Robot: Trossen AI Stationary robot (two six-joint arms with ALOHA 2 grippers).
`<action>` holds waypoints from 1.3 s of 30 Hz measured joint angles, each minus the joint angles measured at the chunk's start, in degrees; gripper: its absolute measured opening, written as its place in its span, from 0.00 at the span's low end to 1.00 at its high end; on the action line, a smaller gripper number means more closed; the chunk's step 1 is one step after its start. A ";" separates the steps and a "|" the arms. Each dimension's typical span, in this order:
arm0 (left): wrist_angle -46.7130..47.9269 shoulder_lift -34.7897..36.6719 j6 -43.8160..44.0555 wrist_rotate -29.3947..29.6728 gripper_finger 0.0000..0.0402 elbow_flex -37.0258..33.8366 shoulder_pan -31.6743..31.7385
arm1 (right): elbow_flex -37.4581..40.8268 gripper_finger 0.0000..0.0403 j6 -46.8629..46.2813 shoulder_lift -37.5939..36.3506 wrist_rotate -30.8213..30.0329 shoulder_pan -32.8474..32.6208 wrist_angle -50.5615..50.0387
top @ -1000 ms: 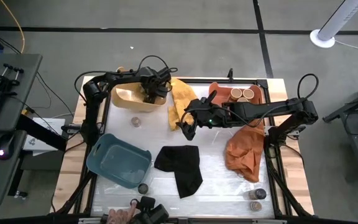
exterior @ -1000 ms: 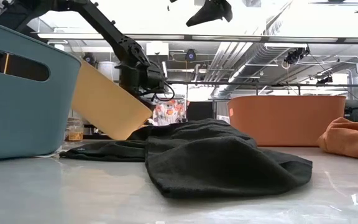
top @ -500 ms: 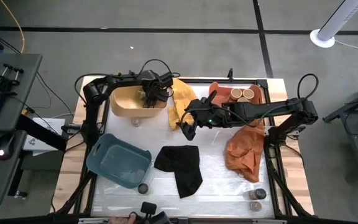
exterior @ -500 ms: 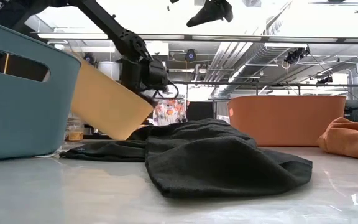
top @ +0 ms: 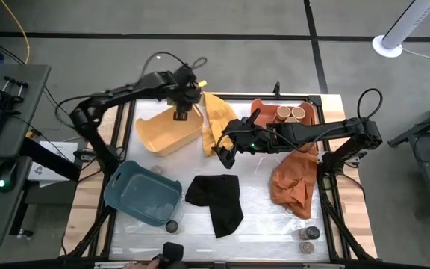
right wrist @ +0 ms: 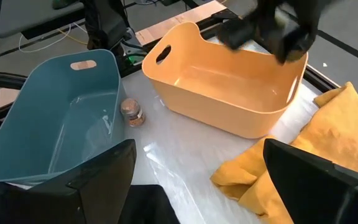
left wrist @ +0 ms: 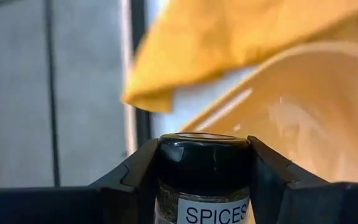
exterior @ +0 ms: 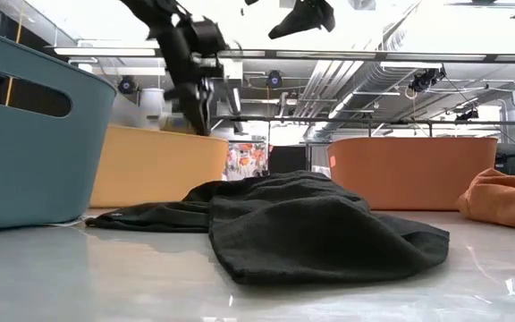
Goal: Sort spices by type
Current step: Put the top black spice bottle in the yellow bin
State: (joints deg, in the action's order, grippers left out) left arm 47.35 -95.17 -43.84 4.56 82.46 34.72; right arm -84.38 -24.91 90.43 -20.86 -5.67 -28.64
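**Black-lidded jar held above the yellow tray**

Grey floor surrounds the counter (top: 260, 217), which is crowded with trays and cloths. The left hand (top: 181, 112) is clamped on a black-lidded spice jar (left wrist: 204, 180) labelled "SPICES" and holds it high, over the far rim of the yellow tray (top: 163, 131) just below it. The right hand (top: 226, 157) hangs with fingers apart over the counter, the yellow cloth (top: 219, 119) just beside it.

To do this step well, I think the jar should be lowered upright and released only when it stands firmly.

I count three trays: yellow, blue (top: 144, 194) and coral (top: 263, 110); three cloths: yellow, black (top: 216, 198) and orange (top: 295, 179). Three wood-lidded jars (top: 290, 113) stand in the coral tray; other jars are too small to count surely.
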 joint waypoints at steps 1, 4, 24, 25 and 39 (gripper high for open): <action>-0.39 1.78 0.64 -0.40 0.38 0.00 0.19 | 0.00 0.86 0.47 0.00 0.00 0.01 0.03; -0.93 7.85 5.38 -4.02 0.38 0.00 0.26 | 0.00 0.86 0.90 0.00 0.00 0.02 0.16; -11.56 47.33 55.94 -4.97 0.38 -29.49 -34.36 | 0.02 0.86 2.51 1.66 1.82 7.00 2.34; -17.13 48.24 59.05 -3.74 0.38 -34.43 -37.15 | 0.02 0.86 2.84 1.70 2.42 7.29 2.29; -31.73 42.98 66.25 33.84 0.38 -50.60 -49.90 | 0.02 0.86 2.92 1.70 3.93 9.57 2.38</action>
State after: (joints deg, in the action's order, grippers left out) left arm 15.62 -52.18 22.42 38.40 31.86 -15.18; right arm -84.36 -22.00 92.14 -16.93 3.90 -26.26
